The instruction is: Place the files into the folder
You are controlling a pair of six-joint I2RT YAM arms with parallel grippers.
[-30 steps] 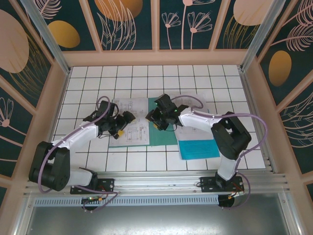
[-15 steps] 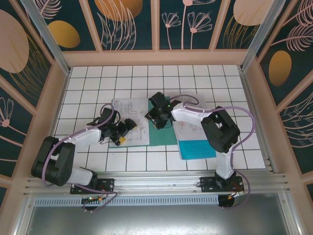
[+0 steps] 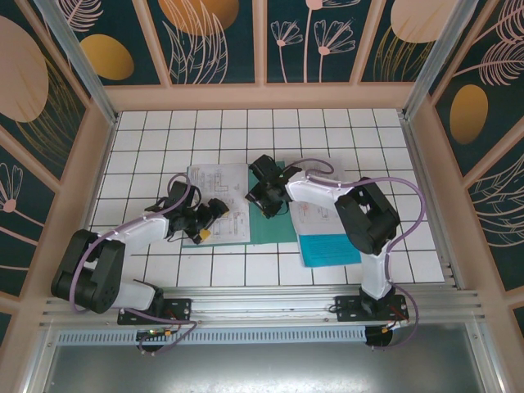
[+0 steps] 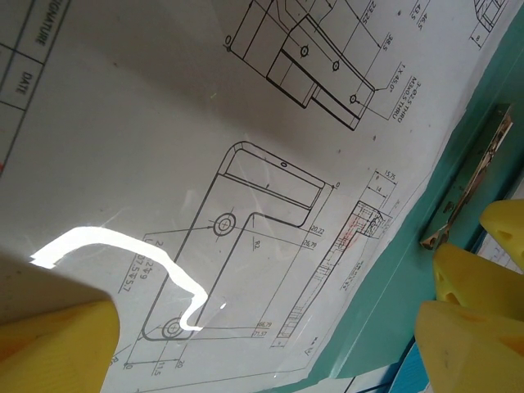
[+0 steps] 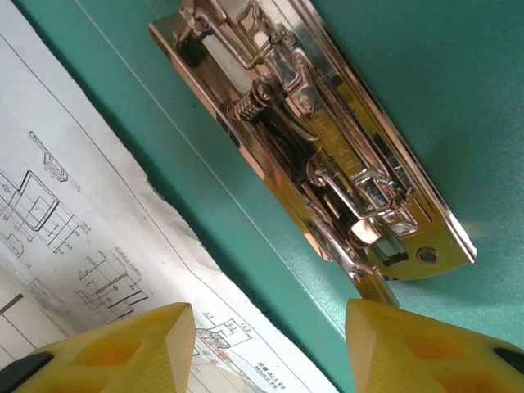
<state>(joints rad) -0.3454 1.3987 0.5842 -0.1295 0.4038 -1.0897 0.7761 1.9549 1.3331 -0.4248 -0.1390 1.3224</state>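
Both arms are bent in over the middle of the white-tiled bench [image 3: 164, 131]. The left fingers [image 3: 208, 219] are released and spread wide with nothing between them, low over a white printed sheet [image 4: 205, 123] covered in line drawings. That sheet lies flat under them and runs on ahead of them. Off to their right its edge gives way to the dark teal folder [image 4: 393, 278], which lies open on the bench, and the metal clip [image 4: 471, 176] sits further out on that same side.

The right fingers [image 3: 264, 201] are released too, set well apart and gripping nothing, close above the folder's inner face. The clip lies just ahead of them, in line with the gap between them. The printed sheet's edge reaches in under the finger on the left arm's side.

The rest of the files are out beyond the right fingers, on the side away from the left arm. A second white sheet [image 3: 315, 214] lies partly under the right arm. The cyan-blue sheet [image 3: 332, 248] is on the bench just beside the folder's edge, nearer the arm bases.
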